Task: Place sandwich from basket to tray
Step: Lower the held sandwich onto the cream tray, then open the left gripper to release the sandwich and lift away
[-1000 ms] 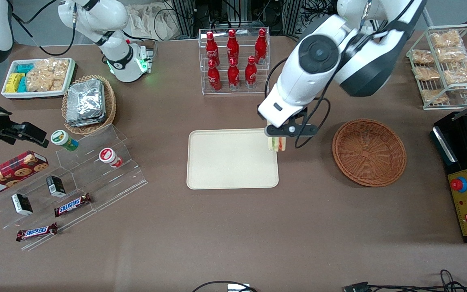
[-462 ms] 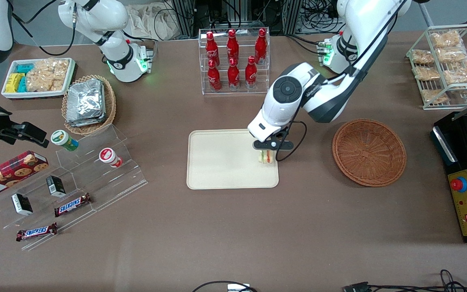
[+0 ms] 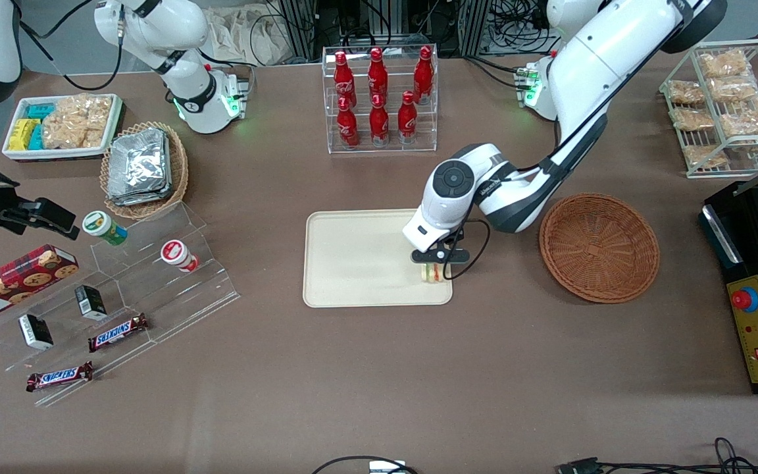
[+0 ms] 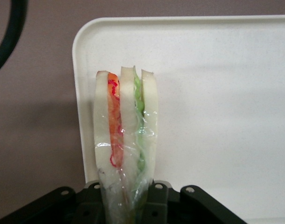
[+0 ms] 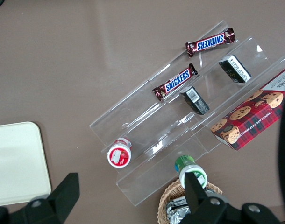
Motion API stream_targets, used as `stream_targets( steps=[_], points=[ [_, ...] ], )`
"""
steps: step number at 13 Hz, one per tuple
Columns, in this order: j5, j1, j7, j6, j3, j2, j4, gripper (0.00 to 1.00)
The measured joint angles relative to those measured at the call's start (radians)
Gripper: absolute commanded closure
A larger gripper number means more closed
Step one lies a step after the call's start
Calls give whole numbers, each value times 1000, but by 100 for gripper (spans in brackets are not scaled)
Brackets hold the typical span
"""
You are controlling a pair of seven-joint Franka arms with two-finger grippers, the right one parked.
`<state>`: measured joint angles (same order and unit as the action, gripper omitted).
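Observation:
The sandwich (image 3: 434, 273) (image 4: 126, 140), a wrapped wedge of white bread with orange-red and green filling, is held low over the cream tray (image 3: 359, 260) (image 4: 217, 93), at the tray's corner nearest the front camera on the working arm's side. My gripper (image 3: 434, 263) (image 4: 124, 205) is shut on the sandwich, one black finger on each flat side. Whether the sandwich touches the tray I cannot tell. The round brown wicker basket (image 3: 599, 247) stands beside the tray, toward the working arm's end, with nothing in it.
A clear rack of red cola bottles (image 3: 379, 99) stands farther from the front camera than the tray. A clear stepped stand (image 3: 122, 289) (image 5: 189, 121) with snack bars and cups lies toward the parked arm's end. A wire rack of packets (image 3: 724, 105) and a black appliance (image 3: 757, 276) sit toward the working arm's end.
The gripper has come down and nearer to the front camera with the sandwich, from above the tray's edge to low over the tray's near corner.

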<state>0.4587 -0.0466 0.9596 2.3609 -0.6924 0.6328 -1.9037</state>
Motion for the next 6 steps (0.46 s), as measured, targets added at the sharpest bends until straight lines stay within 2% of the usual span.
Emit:
stream_targets(
  steps=[1, 2, 6],
  points=[
    [3, 1, 0, 4, 1, 8, 2, 65],
    [4, 1, 0, 5, 2, 11, 2, 1],
    [6, 6, 1, 5, 2, 11, 7, 0]
  ],
)
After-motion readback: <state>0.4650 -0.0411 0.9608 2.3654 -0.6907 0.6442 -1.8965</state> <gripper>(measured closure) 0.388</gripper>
